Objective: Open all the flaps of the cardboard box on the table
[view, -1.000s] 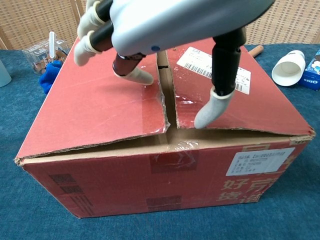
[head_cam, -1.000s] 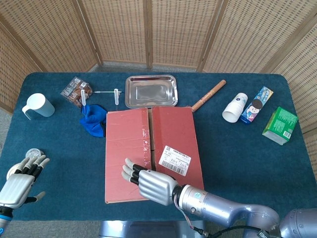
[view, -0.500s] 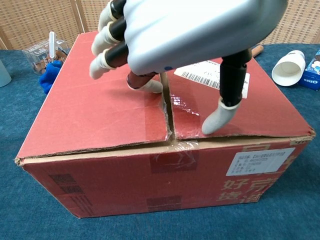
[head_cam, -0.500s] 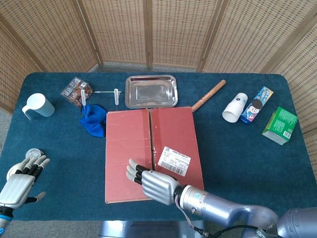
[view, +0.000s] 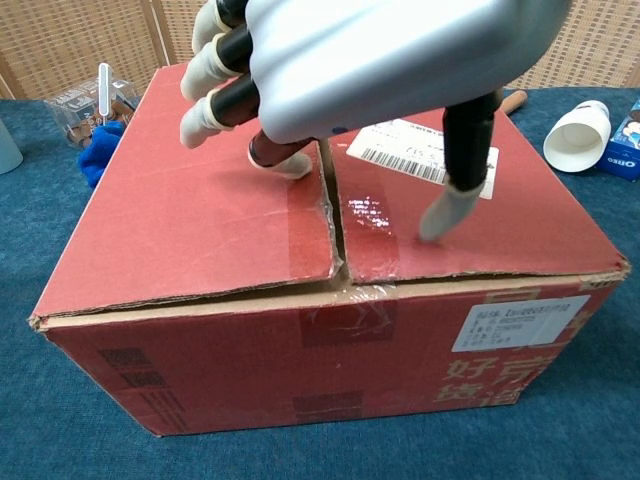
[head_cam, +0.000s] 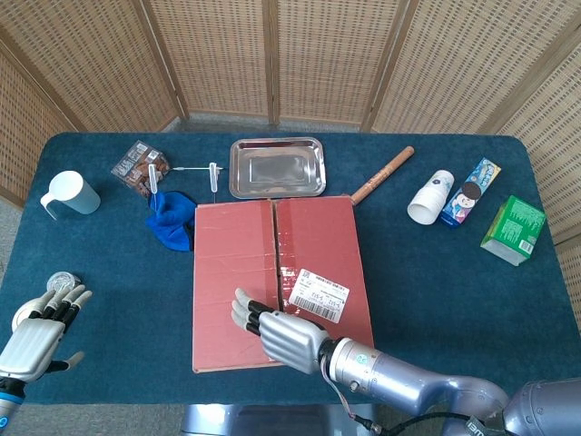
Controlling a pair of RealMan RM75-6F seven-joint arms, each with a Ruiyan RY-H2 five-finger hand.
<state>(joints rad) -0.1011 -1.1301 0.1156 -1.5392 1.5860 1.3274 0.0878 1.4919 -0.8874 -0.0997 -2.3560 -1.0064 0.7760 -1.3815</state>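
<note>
Your right hand [head_cam: 283, 334] sat over the near end of the box [head_cam: 277, 277], fingers [view: 205, 62] spread and holding nothing, a fingertip or two pressing the top beside the seam [view: 334, 215] and the thumb down on the flap across it. The box lay directly under that hand, in the middle of the table [head_cam: 436, 272], its long axis running away from you toward the tray [head_cam: 277, 166] just beyond its far end. Both top flaps lay flat and shut, the tape along the seam already split at the near end. That seam ran along the long axis, so the flaps should swing out to the box's left and right; the hand straddled the line it needs to get into. Your left hand [head_cam: 41, 329] hovered well off the box's near left corner, fingers apart and empty, next to a small jar [head_cam: 62, 282]. I'd judge the right hand the nearer one for the first flap.
</note>
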